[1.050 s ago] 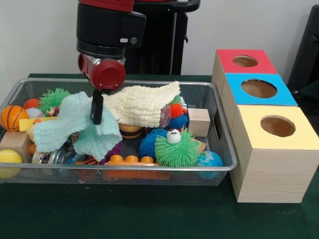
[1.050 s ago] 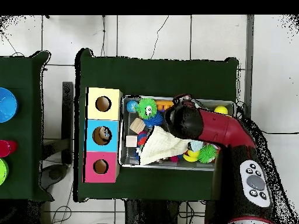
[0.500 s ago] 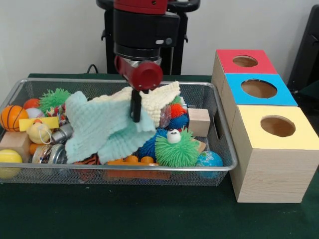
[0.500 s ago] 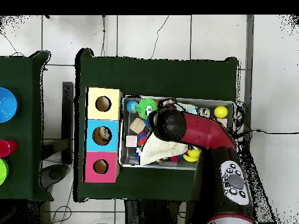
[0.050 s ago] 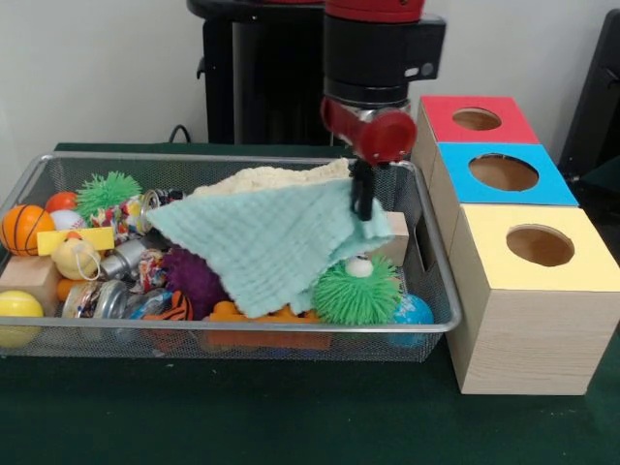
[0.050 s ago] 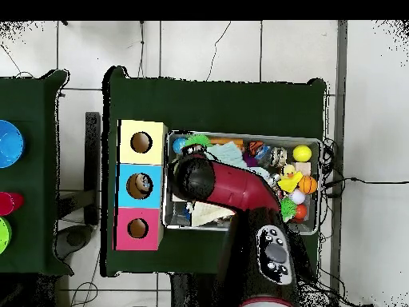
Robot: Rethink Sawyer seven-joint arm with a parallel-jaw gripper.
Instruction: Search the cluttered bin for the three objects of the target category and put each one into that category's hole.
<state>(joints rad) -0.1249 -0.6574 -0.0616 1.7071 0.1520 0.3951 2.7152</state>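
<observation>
A wire bin (image 5: 431,291) crowded with toys sits on the green tabletop (image 5: 291,417), its left end holding a yellow ball (image 5: 17,312), a small basketball (image 5: 23,228), a rubber duck (image 5: 76,258) and a green spiky ball (image 5: 105,191). Across the middle, a mint cloth (image 5: 262,247) hangs stretched toward the bin's right end, draped over a cream cloth (image 5: 266,179) and partly covering a purple spiky ball (image 5: 192,279) and an orange block (image 5: 254,325). The red-and-black arm's claw (image 5: 363,199) is clenched on the mint cloth's raised right corner, above a green googly-eyed ball (image 5: 358,291) and beside a wooden cube (image 5: 397,232). Along the tabletop's right edge stand three boxes with holes: yellow (image 5: 538,247), blue (image 5: 504,172) and red (image 5: 475,118).
</observation>
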